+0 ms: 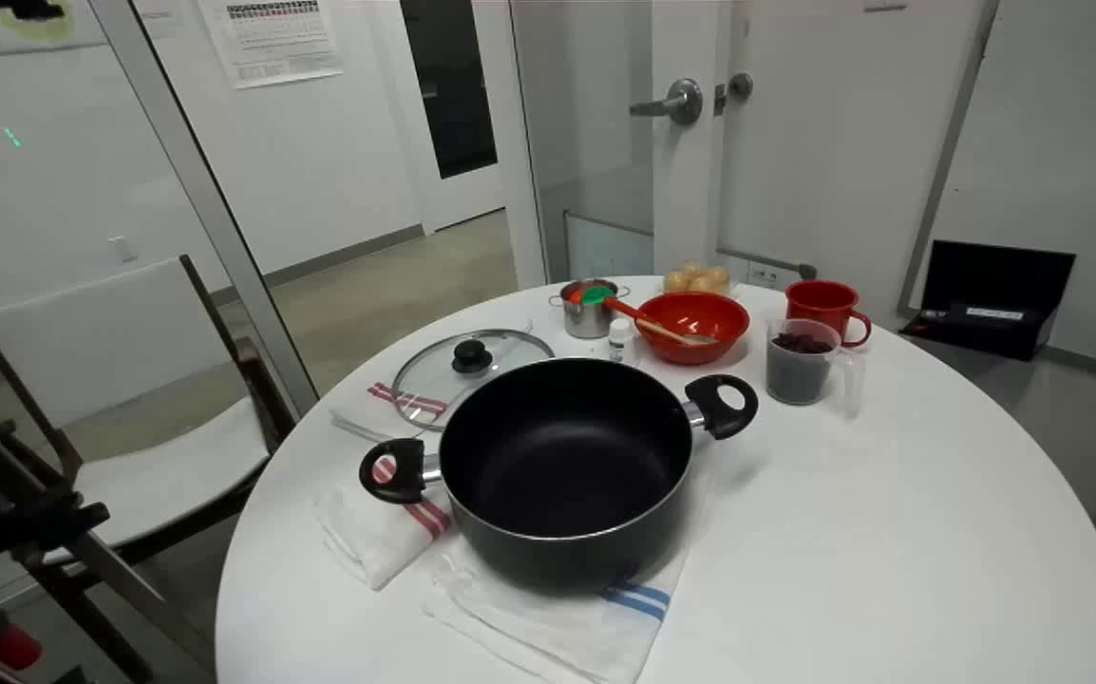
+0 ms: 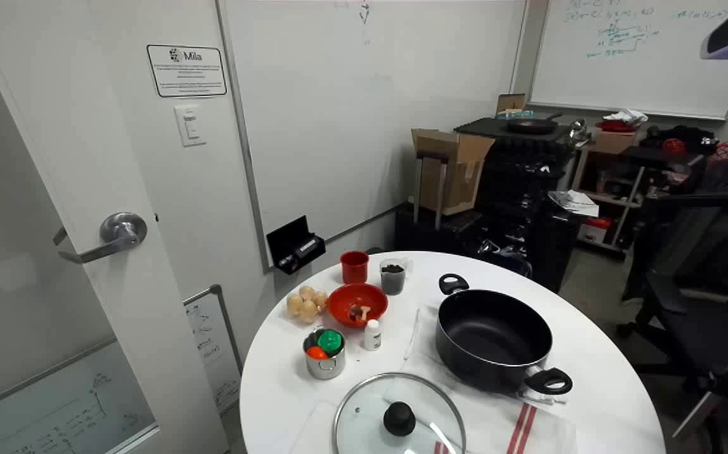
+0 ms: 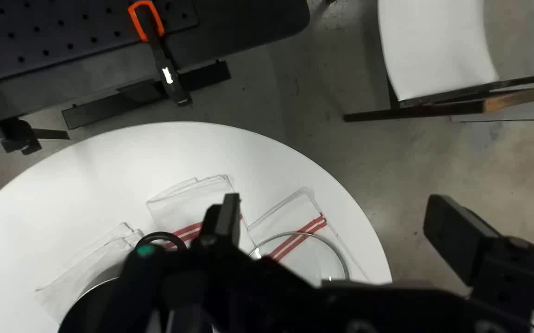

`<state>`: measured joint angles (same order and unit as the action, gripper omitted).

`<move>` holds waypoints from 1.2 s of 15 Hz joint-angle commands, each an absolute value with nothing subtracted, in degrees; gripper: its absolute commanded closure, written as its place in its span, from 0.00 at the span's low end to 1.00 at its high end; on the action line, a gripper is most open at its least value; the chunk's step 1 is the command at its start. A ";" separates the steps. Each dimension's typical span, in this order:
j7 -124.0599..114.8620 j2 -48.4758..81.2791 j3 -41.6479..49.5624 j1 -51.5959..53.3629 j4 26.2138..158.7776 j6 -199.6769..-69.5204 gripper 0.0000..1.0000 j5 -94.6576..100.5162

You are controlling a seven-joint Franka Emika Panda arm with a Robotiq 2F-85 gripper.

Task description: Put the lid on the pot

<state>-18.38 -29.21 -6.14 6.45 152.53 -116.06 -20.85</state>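
Round clear glass lid [image 2: 395,394] with thin metal rim is off the wide black pot [image 1: 567,456] with two loop handles. Lies flat, black knob [image 2: 400,421] up, on a folded white cloth with red stripes [image 3: 290,215]. It's near the edge of the round white counter [image 1: 890,532], on the side of the white-seated, dark-framed chair [image 1: 168,465].

Pot is upright, uncovered, just beside the lid and further in from that edge, on a folded white cloth with blue stripes [image 1: 548,632]. Another red-striped white cloth [image 1: 372,537] lies by one of its handles.

Black end effector [image 3: 334,219]: wrist view has the fingers [image 3: 454,236] wide apart, counter edge and grey-brown floor [image 3: 364,157] showing in the gap. It blocks part of lid and pot there.

Toward the edge facing the white-framed glass door [image 2: 152,340], in both exterior views: red bowl [image 1: 695,353] with a utensil in it, red mug [image 1: 822,302] next to a clear measuring cup [image 1: 798,375] of dark contents, small steel pot [image 1: 587,323] holding green and orange items, small white bottle [image 2: 372,336], pale yellow round items [image 2: 308,311].
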 commanded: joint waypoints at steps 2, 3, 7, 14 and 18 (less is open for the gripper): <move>-18.19 -29.24 -6.60 5.93 152.46 -115.88 0.00 -21.05; -18.19 -29.24 -6.60 5.93 152.46 -115.88 0.00 -21.05; -18.19 -29.24 -6.60 5.93 152.46 -115.88 0.00 -21.05; -18.92 -12.56 -10.19 6.26 142.26 -119.65 0.00 -16.32; -20.78 0.43 -12.18 6.79 133.84 -123.36 0.00 -9.56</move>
